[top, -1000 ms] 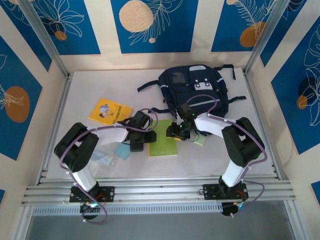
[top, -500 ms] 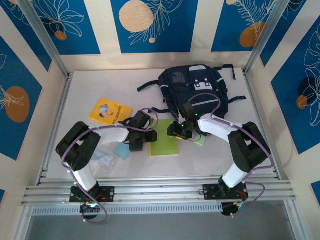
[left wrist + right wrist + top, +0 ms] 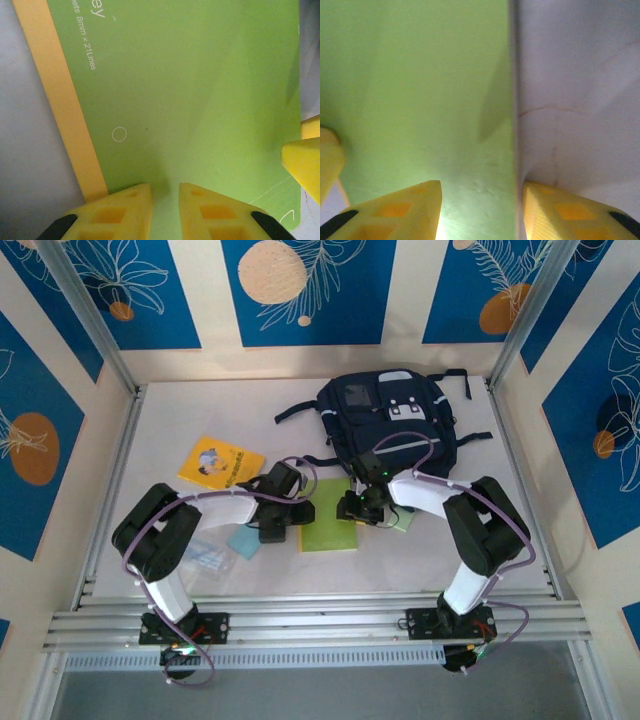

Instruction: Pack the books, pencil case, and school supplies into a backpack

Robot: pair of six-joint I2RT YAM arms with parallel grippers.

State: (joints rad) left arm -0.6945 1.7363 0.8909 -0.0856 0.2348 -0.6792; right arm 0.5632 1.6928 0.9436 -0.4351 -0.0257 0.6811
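Found lime-green book (image 3: 328,527) flat on worktop (image 3: 200,410), near of backpack (image 3: 390,415). Judged it thin, light, bendy; best pinched at an edge. Saw left end effector (image 3: 165,187) narrowly apart over the cover, right end effector (image 3: 481,187) apart astride an edge toward its far right.

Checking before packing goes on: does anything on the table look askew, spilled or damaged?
Nothing stands out. The lime-green book lies flat on the table, its cover clean and uncreased. The orange-yellow book lies flat farther left. The backpack rests at the back, straps loosely splayed. Nothing is spilled.
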